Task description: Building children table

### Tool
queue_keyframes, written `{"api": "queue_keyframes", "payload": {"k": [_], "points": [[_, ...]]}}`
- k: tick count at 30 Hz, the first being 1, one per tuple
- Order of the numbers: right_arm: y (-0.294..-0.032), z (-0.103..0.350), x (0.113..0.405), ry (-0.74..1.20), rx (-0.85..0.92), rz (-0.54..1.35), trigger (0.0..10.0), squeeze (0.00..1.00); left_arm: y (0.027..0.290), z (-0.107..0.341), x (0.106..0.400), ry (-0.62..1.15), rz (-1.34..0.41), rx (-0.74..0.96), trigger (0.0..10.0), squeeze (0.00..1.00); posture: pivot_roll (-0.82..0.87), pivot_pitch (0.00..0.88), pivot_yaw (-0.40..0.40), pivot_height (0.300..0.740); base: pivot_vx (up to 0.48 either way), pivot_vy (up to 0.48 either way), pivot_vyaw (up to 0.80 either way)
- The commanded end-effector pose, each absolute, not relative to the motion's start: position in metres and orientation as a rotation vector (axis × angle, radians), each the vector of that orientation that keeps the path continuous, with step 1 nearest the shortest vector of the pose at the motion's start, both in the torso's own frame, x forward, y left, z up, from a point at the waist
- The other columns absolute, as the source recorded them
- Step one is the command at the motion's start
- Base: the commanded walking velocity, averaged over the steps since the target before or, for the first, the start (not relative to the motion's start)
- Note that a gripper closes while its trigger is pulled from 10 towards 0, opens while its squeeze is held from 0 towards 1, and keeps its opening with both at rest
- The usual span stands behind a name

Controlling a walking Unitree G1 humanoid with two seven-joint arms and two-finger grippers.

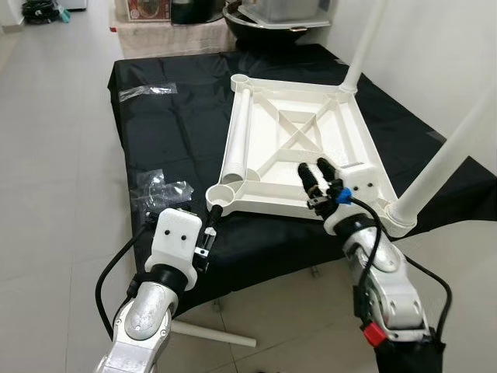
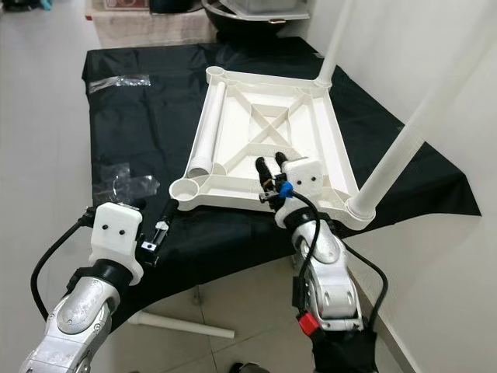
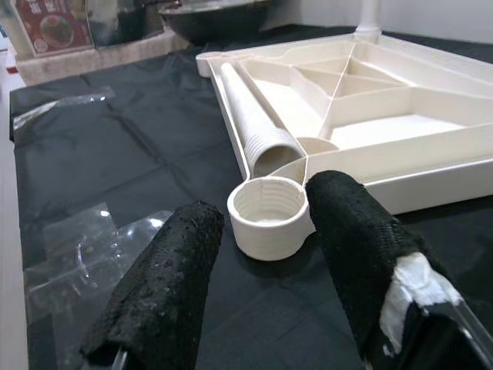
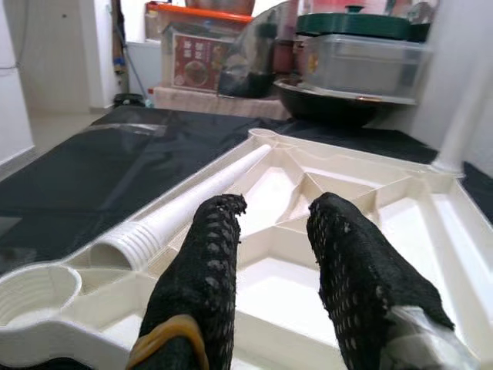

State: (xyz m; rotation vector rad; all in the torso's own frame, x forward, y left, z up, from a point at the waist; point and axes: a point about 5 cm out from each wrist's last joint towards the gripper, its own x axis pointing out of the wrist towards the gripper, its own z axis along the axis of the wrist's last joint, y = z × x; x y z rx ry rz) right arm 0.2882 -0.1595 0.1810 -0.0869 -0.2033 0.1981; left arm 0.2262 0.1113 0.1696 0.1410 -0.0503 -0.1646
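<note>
A white children's table top [image 1: 342, 148] lies upside down on a black-covered surface [image 1: 171, 132]. Two white legs stand in its right corners, one far [image 1: 365, 43] and one near [image 1: 446, 151]. A loose leg [image 1: 238, 132] lies inside the top along its left rim. The near-left socket [image 1: 224, 193] holds nothing. My left gripper [image 1: 212, 220] is open, low over the cloth just before that socket [image 3: 269, 216]. My right gripper [image 1: 319, 177] is open above the top's near rim, with nothing between its fingers [image 4: 208, 254].
Clear plastic bags [image 1: 161, 188] lie on the cloth at my left, another [image 1: 147, 91] farther back. One more white leg [image 1: 215, 335] lies on the tiled floor below the near edge. Pots and boxes [image 1: 272, 19] stand behind. A white wall [image 1: 443, 54] runs along the right.
</note>
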Motion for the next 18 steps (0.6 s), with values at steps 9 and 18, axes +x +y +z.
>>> {"api": "queue_keyframes", "payload": {"k": [9,18], "points": [[-0.1608,0.1699,0.2797,-0.173,-0.114,0.165,10.0,0.0,0.113,0.1683,0.2263,-0.053,-0.161,0.152,10.0,0.0,0.07,0.045,-0.064,0.74,0.0,0.0,0.26],[-0.1591,0.1759,0.2823,-0.195,-0.125,0.158,10.0,0.0,0.1147,0.1682,0.2284,-0.06,-0.156,0.155,10.0,0.0,0.07,0.033,-0.062,0.74,0.0,0.0,0.78]]}}
